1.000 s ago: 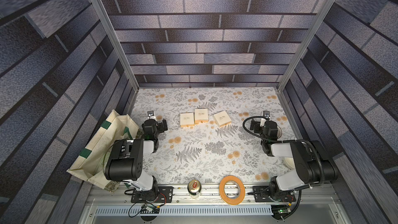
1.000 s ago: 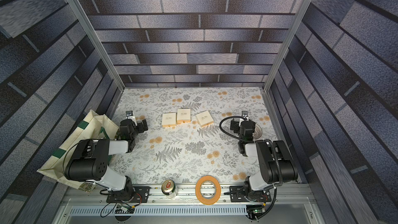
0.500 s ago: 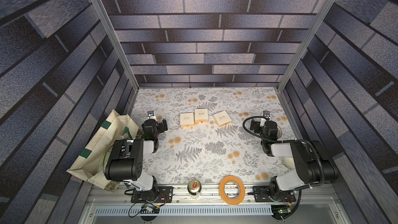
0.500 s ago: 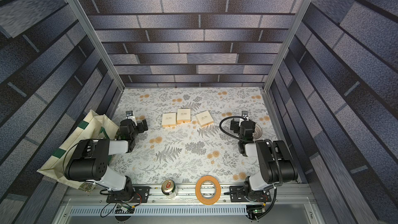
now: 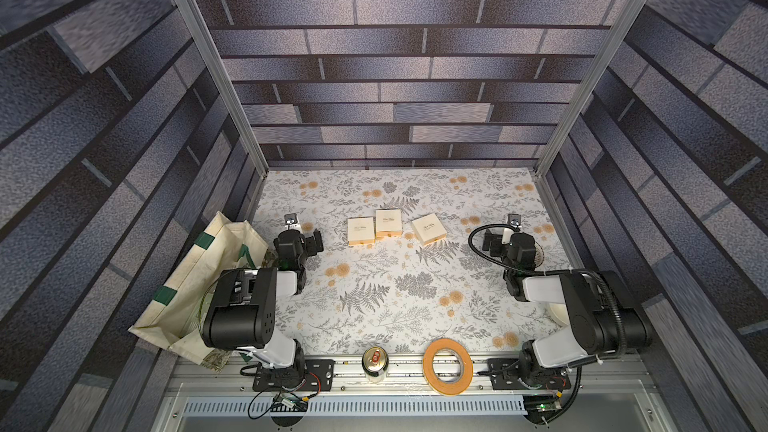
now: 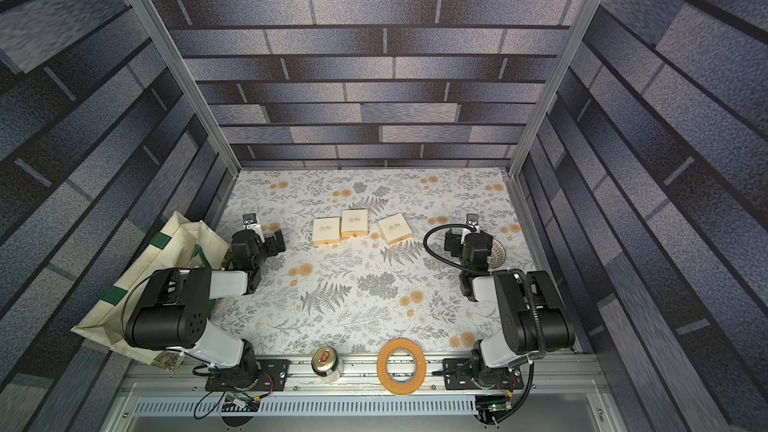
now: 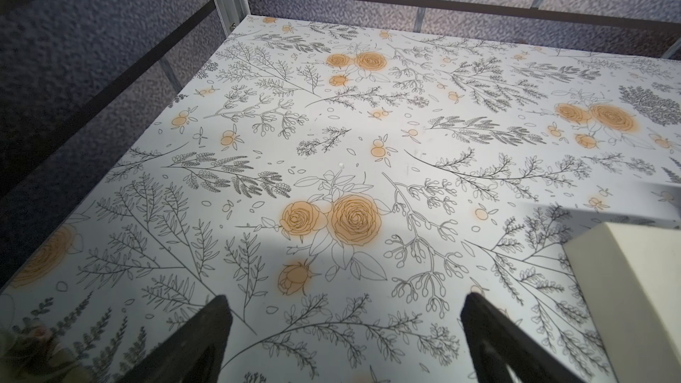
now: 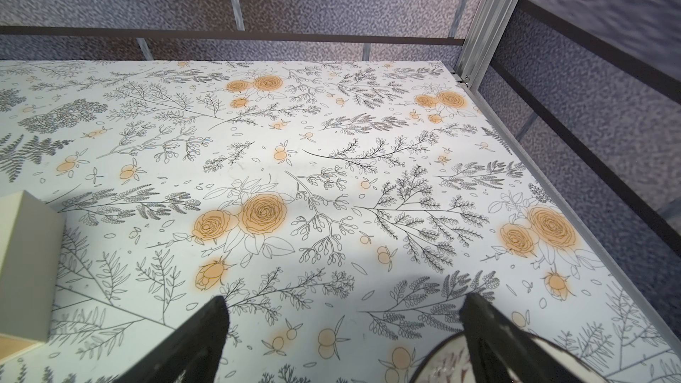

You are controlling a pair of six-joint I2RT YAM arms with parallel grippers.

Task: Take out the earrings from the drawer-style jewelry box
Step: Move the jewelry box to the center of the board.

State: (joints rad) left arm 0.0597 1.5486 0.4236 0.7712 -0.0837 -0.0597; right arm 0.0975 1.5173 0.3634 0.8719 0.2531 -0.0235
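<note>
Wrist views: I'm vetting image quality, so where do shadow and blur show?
Left wrist view: shadow darkens the near table, and the close cream jewelry box looks slightly soft; right wrist view: a similar near shadow, and the right hand shows only as a dark silhouette.

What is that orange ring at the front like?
It is a roll of tape, orange-brown with a paler inner ring and an open middle. It lies flat at the near edge of the table, partly over the metal rail. The can stands beside it, not touching. Nothing holds it.
</note>
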